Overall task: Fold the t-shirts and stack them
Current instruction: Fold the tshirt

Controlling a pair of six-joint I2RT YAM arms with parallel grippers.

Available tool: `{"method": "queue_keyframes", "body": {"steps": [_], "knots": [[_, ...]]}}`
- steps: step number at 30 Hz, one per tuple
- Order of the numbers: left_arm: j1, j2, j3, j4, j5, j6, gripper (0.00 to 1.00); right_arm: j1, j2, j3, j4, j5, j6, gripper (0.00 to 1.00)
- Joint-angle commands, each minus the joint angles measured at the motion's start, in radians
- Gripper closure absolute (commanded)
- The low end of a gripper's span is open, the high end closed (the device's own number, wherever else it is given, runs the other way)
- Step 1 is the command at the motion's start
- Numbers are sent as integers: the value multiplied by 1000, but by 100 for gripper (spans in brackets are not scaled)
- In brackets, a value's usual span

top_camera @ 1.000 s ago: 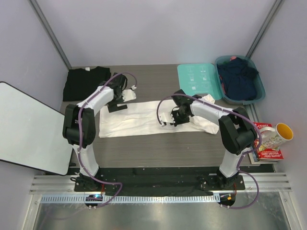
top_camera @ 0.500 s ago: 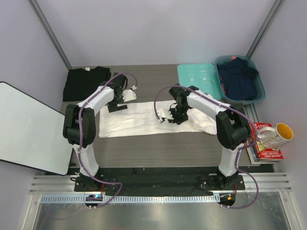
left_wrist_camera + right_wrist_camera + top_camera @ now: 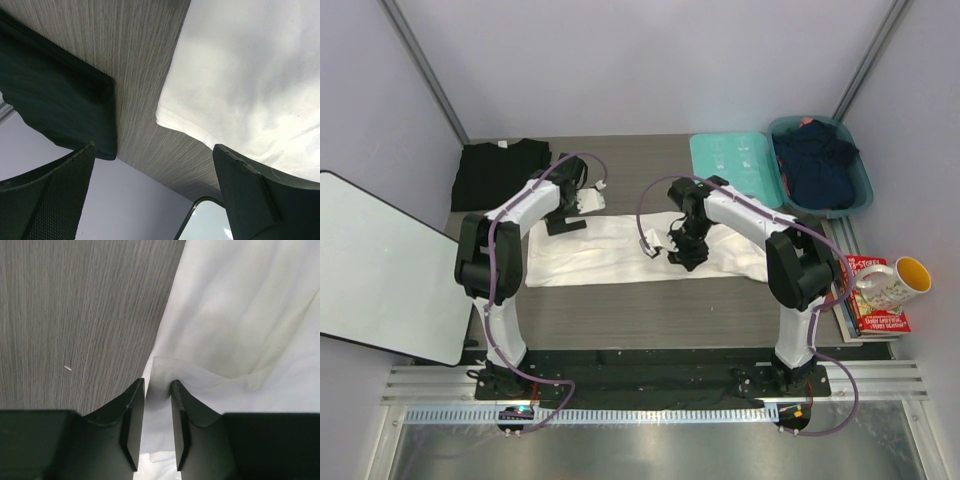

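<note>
the black t-shirt [image 3: 500, 170] is seen, apparently folded, at the far left corner of the table [image 3: 620, 300]; the white t-shirt [image 3: 590, 250], a long strip mid-table, is judged half-folded and unstacked. its edge is being released by the right gripper [image 3: 156, 390], while the left gripper [image 3: 152, 162] is held spread over its far corner.

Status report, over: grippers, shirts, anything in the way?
Right gripper opening on white t-shirt edge. Left gripper open by its far edge. Black t-shirt folded, table's far left. Nothing lying on either.
</note>
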State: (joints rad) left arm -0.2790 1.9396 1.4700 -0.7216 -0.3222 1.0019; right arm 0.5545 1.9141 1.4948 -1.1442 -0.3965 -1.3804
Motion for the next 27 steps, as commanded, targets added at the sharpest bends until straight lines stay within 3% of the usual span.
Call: {"method": "queue_keyframes", "body": {"steps": [1, 5, 14, 17, 19, 21, 22, 23, 24, 27], "knots": [[6, -1, 46, 19, -6, 0, 0, 16, -16, 16, 53, -25, 82, 65], [4, -13, 27, 21, -5, 3, 0, -22, -62, 42, 133, -7, 258, 64], [4, -16, 23, 33, -12, 17, 0, -315, -33, 99, 270, -15, 477, 69], [3, -8, 21, 31, -11, 24, 0, -369, 0, 101, 310, 30, 488, 76], [4, -1, 10, 28, -12, 46, 0, -390, 26, 94, 340, 57, 480, 86], [4, 16, 1, 34, -15, 66, 15, -412, 43, 107, 353, 65, 480, 97], [4, 22, 1, 34, -15, 70, 33, -416, 52, 113, 357, 67, 480, 99], [6, 33, 1, 37, -17, 75, 93, -426, 68, 123, 360, 70, 477, 99], [6, 44, 4, 53, -23, 75, 100, -427, 75, 128, 362, 74, 475, 99], [12, 91, 38, 45, -17, 84, 100, -438, 106, 151, 366, 85, 468, 99]]}}
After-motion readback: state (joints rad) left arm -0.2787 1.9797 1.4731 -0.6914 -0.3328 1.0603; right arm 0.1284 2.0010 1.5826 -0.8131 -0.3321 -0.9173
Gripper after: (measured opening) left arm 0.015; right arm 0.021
